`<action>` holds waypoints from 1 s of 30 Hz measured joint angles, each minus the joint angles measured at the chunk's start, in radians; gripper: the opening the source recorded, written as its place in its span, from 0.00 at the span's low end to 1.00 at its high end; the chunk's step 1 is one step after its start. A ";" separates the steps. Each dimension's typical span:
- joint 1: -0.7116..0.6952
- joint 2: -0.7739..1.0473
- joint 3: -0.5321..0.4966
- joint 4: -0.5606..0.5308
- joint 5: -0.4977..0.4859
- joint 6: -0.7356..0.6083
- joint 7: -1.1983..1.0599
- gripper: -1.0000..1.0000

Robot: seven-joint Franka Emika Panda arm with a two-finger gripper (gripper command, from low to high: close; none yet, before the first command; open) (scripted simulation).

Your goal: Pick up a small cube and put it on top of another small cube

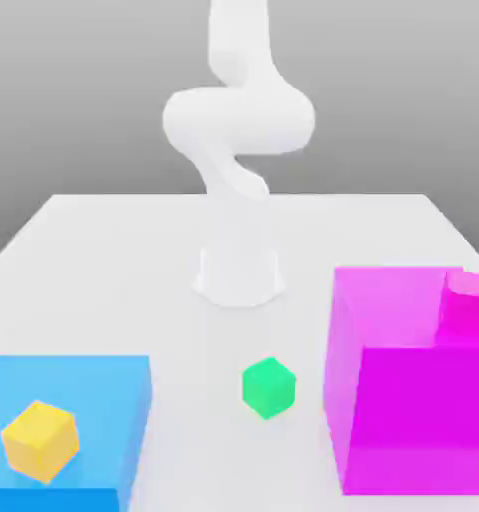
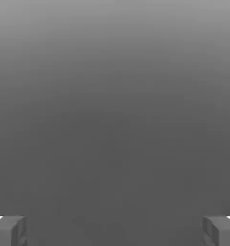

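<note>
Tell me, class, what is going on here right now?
A white robot arm stands at the back of the white table, holding nothing; its jaws are wide apart. The small bright green cube sits untouched on the table between a blue block and a large magenta block. The stacking has not started.

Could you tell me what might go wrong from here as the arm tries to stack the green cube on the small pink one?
1. The small pink cube sits on the large magenta block, near its right edge; a nudge while placing could push it off.
2. The green cube lies close beside that tall block, so the open gripper may clip the block's wall while lifting.
3. Pink on magenta blends, so the target may be misjudged.
</note>
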 joint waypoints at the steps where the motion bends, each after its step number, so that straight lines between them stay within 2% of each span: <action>1: 0.028 0.024 -0.031 -0.005 0.029 0.019 -0.030 0.50; 5: 0.149 0.141 -0.146 -0.055 0.146 0.121 -0.180 0.50; 10: 0.270 0.303 -0.231 -0.181 0.237 0.271 -0.374 0.50; 18: 0.439 0.575 -0.344 -0.393 0.418 0.508 -0.719 0.50; 22: 0.493 0.710 -0.358 -0.501 0.524 0.613 -0.901 0.50; 26: 0.536 0.781 -0.342 -0.624 0.500 0.665 -0.961 0.50; 30: 0.568 0.758 -0.360 -0.669 0.333 0.651 -0.835 0.50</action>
